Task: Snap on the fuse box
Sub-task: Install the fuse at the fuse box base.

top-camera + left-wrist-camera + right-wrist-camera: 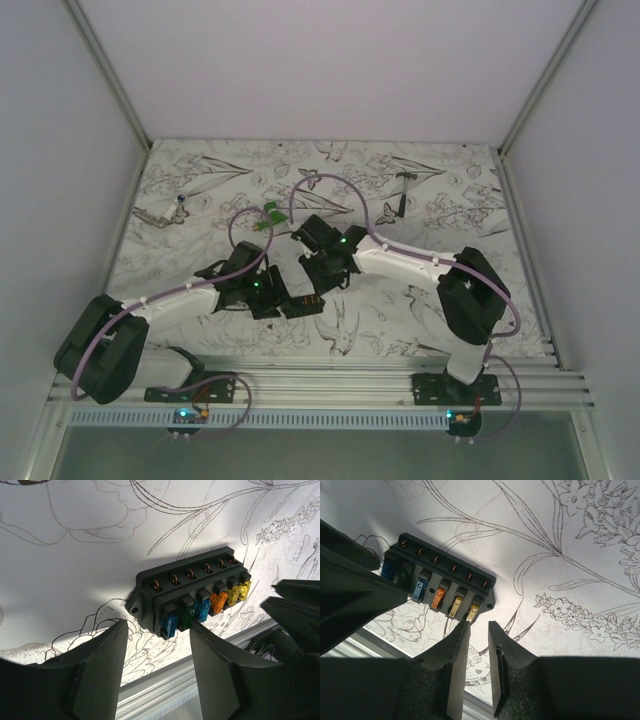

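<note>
So, the small black oblong plastic fuse box sits on my flower-print desk, close to the near edge where the aluminium rail runs. Its row of blue, green, orange and yellow fuses faces that rail. My left tool is spread wide at the blue-fuse end, pinching nothing. My right tool is parted just a slit, empty, tips right by the yellow end. Open desk lies beyond the box.

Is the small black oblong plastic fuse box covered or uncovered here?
Uncovered: the black fuse box has no lid on; its row of coloured blade fuses shows bare in both wrist views.
</note>
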`<state>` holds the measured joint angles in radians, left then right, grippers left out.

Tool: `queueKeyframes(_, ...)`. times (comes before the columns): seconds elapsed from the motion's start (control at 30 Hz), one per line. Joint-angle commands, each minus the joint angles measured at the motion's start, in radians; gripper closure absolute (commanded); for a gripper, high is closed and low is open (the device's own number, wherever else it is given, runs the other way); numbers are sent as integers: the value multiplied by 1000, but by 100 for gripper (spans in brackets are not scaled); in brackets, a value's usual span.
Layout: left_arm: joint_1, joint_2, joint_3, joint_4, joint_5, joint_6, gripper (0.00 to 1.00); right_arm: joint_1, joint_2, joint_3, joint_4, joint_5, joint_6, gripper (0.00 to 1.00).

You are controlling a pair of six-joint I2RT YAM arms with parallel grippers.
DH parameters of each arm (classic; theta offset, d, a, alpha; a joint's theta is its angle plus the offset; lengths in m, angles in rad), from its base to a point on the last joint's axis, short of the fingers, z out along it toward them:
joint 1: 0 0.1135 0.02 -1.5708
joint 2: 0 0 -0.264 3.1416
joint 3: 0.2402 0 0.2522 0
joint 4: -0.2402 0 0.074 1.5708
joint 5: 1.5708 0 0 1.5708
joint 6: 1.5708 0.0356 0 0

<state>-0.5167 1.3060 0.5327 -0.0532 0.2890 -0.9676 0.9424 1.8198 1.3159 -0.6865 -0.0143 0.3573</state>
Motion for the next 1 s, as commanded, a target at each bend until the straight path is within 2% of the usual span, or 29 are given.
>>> queueKeyframes(0.0, 9, -23, -10, -54, -17, 26, 43, -43, -69, -12, 25, -81, 47, 71)
queueKeyframes(0.1, 9, -25, -2, -62, -14, 33, 42, -81, -94, -48, 61, -171, 66, 71)
queueKeyframes(0.37, 16, -51, 34, -83, 2, 65, 42, -112, -58, -121, 123, -265, 118, 77)
queueKeyframes(0.63, 21, -45, 53, -90, 15, 83, 42, -128, -32, -131, 160, -292, 139, 79)
queueKeyframes(0.73, 21, 2, 60, -90, 22, 88, 42, -129, -22, -134, 164, -299, 143, 81)
queueKeyframes(0.97, 21, 23, 67, -90, 30, 92, 43, -131, -2, -146, 169, -323, 149, 89)
